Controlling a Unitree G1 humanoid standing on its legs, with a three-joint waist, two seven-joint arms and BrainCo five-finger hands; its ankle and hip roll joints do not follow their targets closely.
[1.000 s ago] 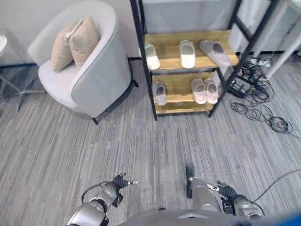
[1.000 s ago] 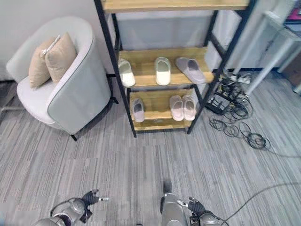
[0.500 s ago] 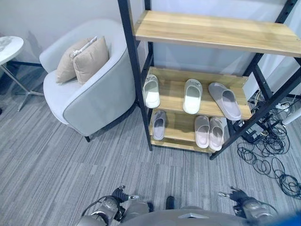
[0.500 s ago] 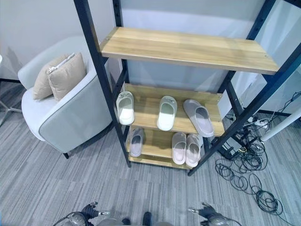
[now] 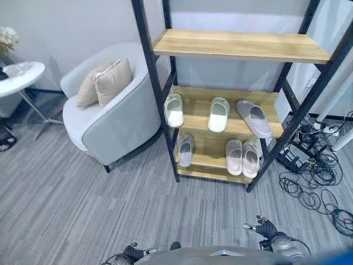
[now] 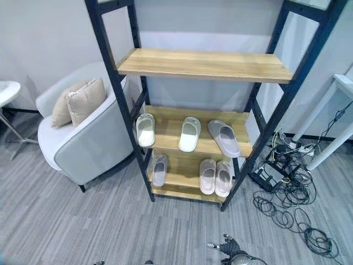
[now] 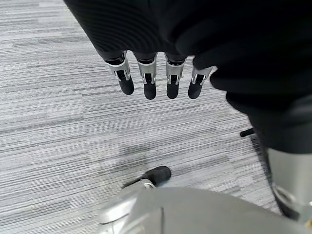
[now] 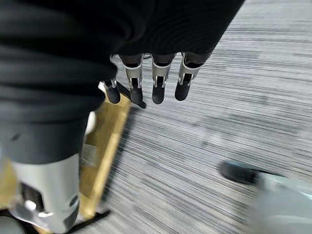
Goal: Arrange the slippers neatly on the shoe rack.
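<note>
At centre frame the shoe rack [image 5: 165, 105] holds the slippers [image 5: 218, 115] on its two lower shelves. I'm in the approach step: both my left hand [image 7: 156, 78] and right hand [image 8: 146, 83] hang empty, fingers relaxed. Next I must close in and straighten the angled grey slipper [image 5: 253, 118].

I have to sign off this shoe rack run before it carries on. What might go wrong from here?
1. The grey slipper lies slanted at the middle shelf's right end, close by the black post; a reaching hand might knock the post or push the slipper off.
2. Loose cables lie on the floor right of the rack; a step there may snag.
3. Both hands, left and right, hang open and low, so reaches are long.
</note>
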